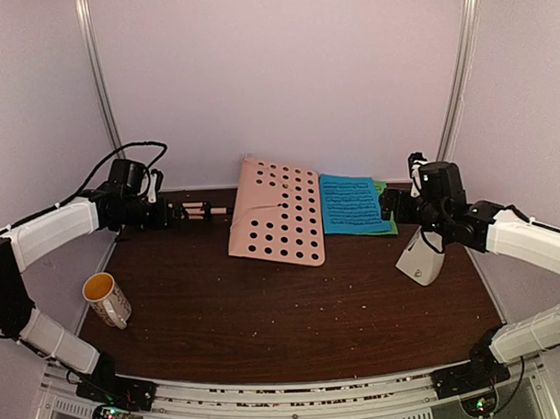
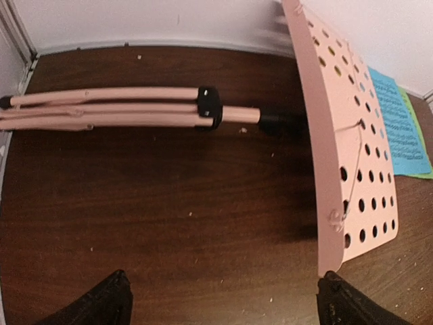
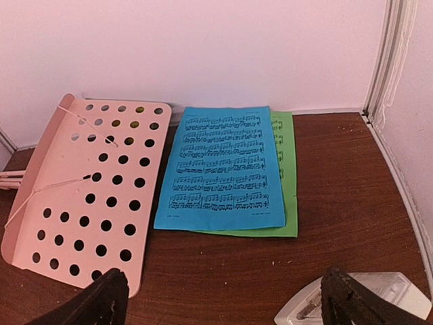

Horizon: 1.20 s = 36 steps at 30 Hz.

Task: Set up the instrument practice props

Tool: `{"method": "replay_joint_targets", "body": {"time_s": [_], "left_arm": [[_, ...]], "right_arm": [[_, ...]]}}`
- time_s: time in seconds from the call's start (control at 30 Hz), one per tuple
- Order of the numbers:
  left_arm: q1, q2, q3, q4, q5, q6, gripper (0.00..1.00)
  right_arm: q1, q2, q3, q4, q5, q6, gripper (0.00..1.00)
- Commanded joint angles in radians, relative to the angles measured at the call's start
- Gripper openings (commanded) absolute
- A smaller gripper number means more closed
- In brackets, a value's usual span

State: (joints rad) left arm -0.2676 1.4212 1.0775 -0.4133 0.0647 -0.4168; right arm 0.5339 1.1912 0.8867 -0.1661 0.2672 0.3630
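Showing rows of printed music staves but no words I can read, the blue sheet [image 3: 220, 166] lies flat at the back of the table [image 1: 266, 329]. It rests on the green sheet [image 3: 287, 176], which peeks out along its right and near edges with a strip of the same notation. No brand or label can be made out anywhere.

The left gripper [image 2: 226, 301] is spread wide and holds nothing. The stand [image 2: 345, 149] lies on its side ahead of it, with its folded legs [image 2: 108, 108] pointing left and its perforated plate tilted. The right gripper [image 3: 226, 301] is equally wide and empty, hovering in front of the sheets. The metronome [image 1: 420, 257] sits on the table just under it, near the right edge.

A mug [image 1: 106, 298] stands near the left edge. The table is dark wood grain scattered with pale crumbs, enclosed by plain white walls [image 1: 284, 71] with metal posts [image 1: 95, 60] at the corners.
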Motion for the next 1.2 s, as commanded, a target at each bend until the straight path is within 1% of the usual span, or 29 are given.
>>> {"method": "replay_joint_targets", "body": {"time_s": [0.0, 0.1, 0.2, 0.4, 0.47, 0.6, 0.93, 1.17], "left_arm": [[-0.019, 0.077, 0.156, 0.048, 0.006, 0.008, 0.98], [-0.038, 0.174, 0.289, 0.0, -0.015, 0.002, 0.97], [-0.065, 0.282, 0.418, -0.038, -0.042, -0.005, 0.95], [-0.146, 0.449, 0.631, -0.102, -0.128, -0.004, 0.92], [-0.164, 0.491, 0.677, -0.112, -0.149, -0.006, 0.91], [-0.193, 0.579, 0.779, -0.169, -0.236, -0.005, 0.87], [-0.239, 0.743, 0.93, -0.24, -0.335, -0.007, 0.79], [-0.26, 0.849, 1.065, -0.294, -0.399, -0.015, 0.72]], "right_arm": [[0.011, -0.041, 0.018, 0.058, 0.126, 0.013, 1.0], [0.009, -0.08, 0.007, 0.074, 0.193, 0.045, 1.0], [0.01, -0.115, -0.008, 0.115, 0.179, 0.018, 1.0], [0.008, -0.14, -0.008, 0.084, 0.218, 0.022, 1.0], [0.006, -0.146, -0.021, 0.077, 0.22, 0.026, 1.0], [-0.006, -0.15, -0.04, 0.065, 0.182, 0.064, 1.0], [-0.022, -0.106, -0.026, 0.022, 0.17, 0.188, 1.0], [-0.027, -0.096, -0.024, -0.005, 0.164, 0.212, 1.0]]}}
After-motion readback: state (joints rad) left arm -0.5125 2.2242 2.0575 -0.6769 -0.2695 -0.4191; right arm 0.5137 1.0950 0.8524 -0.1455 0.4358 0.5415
